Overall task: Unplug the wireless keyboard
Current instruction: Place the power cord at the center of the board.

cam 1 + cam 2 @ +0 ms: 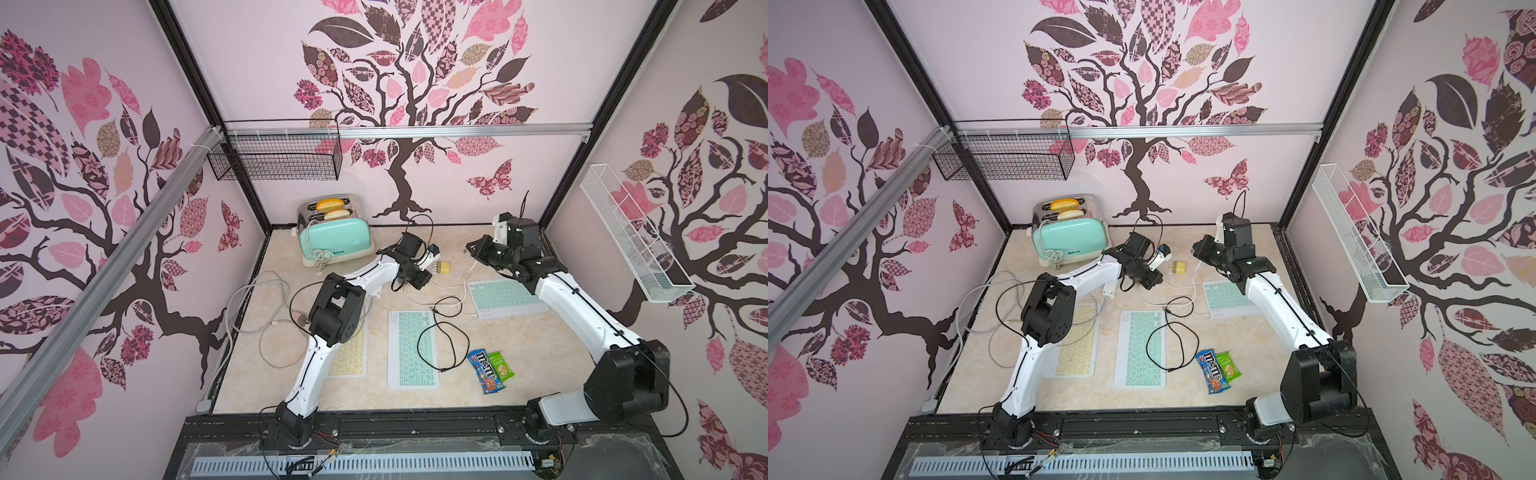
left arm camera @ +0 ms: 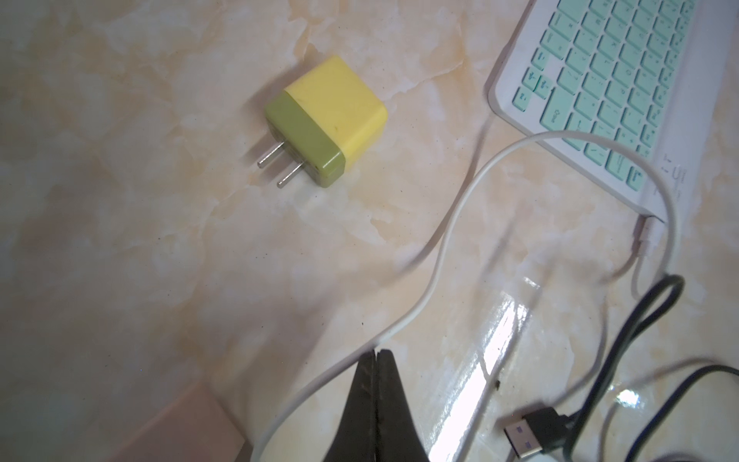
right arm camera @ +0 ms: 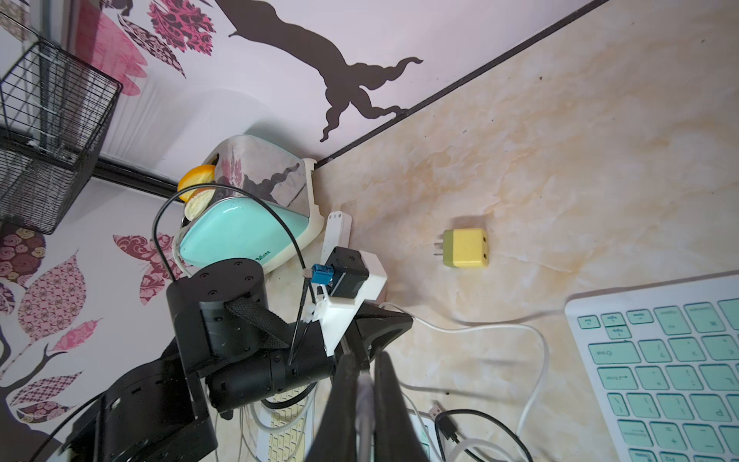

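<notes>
Where the yellow charger (image 1: 444,268) lies loose on the marbled worktop (image 1: 519,353) with its prongs bare, the two arms reach in from either side of it. The left gripper (image 2: 376,358) sits just beside the charger on the toaster (image 1: 334,239) side, its fingers pressed together. The white cable (image 2: 444,240) runs right past their tips, and I cannot tell whether it is pinched there. On the charger's other side hangs the right gripper (image 3: 363,362), clamped on a white strand that looks like that same cable. The wireless keyboard (image 1: 496,297), mint-keyed, lies flat near the charger toward the right arm, partly hidden under that arm. A white plug (image 2: 646,228) sits in one of its corners, and the cable loops across the edge of its keys. Nearer the front edge than the charger, a black cable (image 1: 440,332) coils over a second keyboard (image 1: 411,353).
</notes>
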### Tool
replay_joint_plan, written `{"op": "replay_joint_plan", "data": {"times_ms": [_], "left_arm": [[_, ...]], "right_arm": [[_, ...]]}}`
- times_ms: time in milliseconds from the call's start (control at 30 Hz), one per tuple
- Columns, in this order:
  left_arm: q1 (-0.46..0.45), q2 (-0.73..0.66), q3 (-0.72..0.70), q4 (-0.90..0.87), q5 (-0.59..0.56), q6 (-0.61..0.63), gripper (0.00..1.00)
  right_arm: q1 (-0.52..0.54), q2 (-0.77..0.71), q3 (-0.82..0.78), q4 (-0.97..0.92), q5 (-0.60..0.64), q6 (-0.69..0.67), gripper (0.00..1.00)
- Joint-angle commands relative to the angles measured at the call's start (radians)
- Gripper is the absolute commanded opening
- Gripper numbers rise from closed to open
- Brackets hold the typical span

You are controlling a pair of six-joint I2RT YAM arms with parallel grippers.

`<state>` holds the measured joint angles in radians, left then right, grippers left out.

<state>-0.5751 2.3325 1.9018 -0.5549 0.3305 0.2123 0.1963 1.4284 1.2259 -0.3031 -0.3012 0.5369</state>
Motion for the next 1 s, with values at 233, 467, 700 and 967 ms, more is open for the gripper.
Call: {"op": "replay_joint_plan", "data": {"times_ms": [233, 467, 700, 967], "left_arm": [[0.009, -0.150, -0.005, 0.032, 0.065, -0.015, 0.00], [0.030, -0.168, -0.069, 0.037, -0.029, -0.051, 0.57], [0.041, -0.049, -0.007, -0.076, -0.034, 0.015, 0.60], [0.030, 0.029, 0.031, -0.113, -0.035, 0.089, 0.64]], "right_arm": [[-0.063, 0.015, 0.022, 0.087, -0.049, 0.098, 0.02], [-0.064, 0.059, 0.058, 0.024, -0.011, 0.064, 0.03], [-0.064, 0.161, 0.006, -0.001, -0.002, 0.045, 0.10], [-0.064, 0.220, -0.009, 0.001, -0.021, 0.031, 0.12]]}}
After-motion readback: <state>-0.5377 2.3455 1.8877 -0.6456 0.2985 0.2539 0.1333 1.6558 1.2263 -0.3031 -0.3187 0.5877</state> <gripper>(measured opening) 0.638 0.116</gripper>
